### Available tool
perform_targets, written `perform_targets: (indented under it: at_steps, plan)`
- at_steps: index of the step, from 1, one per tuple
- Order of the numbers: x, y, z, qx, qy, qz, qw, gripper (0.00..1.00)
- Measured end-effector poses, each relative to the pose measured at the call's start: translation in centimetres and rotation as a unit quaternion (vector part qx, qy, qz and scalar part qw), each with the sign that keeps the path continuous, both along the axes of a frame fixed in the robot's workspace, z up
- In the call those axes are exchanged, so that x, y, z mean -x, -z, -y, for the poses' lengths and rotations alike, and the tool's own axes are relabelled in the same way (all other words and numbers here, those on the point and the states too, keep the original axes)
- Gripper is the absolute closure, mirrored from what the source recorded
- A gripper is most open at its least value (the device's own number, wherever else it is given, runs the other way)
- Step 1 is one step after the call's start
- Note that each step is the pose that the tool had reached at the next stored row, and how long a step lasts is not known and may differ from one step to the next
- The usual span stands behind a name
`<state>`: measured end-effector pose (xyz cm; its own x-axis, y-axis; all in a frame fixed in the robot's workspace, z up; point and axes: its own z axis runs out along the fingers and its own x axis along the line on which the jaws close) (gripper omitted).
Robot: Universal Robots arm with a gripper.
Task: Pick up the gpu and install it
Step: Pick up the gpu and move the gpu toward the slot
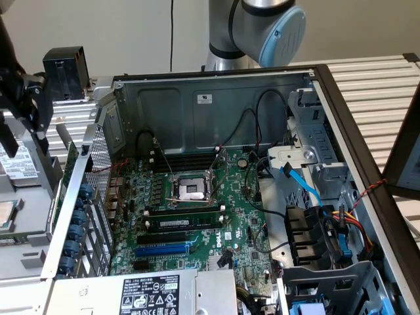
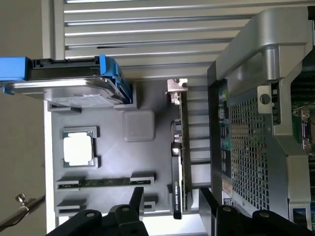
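computer case (image 2: 256, 98): stands just outside one finger (image 2: 210, 204); its mesh wall is so near that a sideways drift could scrape that finger along it.
tray (image 2: 113, 162): lies ahead of the gripper (image 2: 170, 192); its slot holds the gpu (image 2: 178, 147), so a crooked lift could bind and drag the tray.
gpu: on edge in that slot, between the fingers, nearer the case-side one; an uneven squeeze could tip it.
gripper: spread wide, grasping nothing, astride the gpu's end; a grip so near the end risks pivoting.
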<state>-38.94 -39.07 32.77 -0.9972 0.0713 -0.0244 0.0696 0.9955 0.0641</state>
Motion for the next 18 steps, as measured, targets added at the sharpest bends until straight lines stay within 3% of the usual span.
perform_targets:
  at_steps: [6,9,14,18]
  plan:
    - [0.0,0.73,0.24,0.0000,0.000,0.0126,0.9999,0.44]
    - [0.0,1.18,0.38,0.0000,0.000,0.0169,0.9999,0.44]
    - [0.1,2.06,0.69,0.0000,0.000,0.0217,0.9998,0.44]
    - [0.1,2.50,0.88,-0.0002,0.001,0.0296,0.9996,0.44]
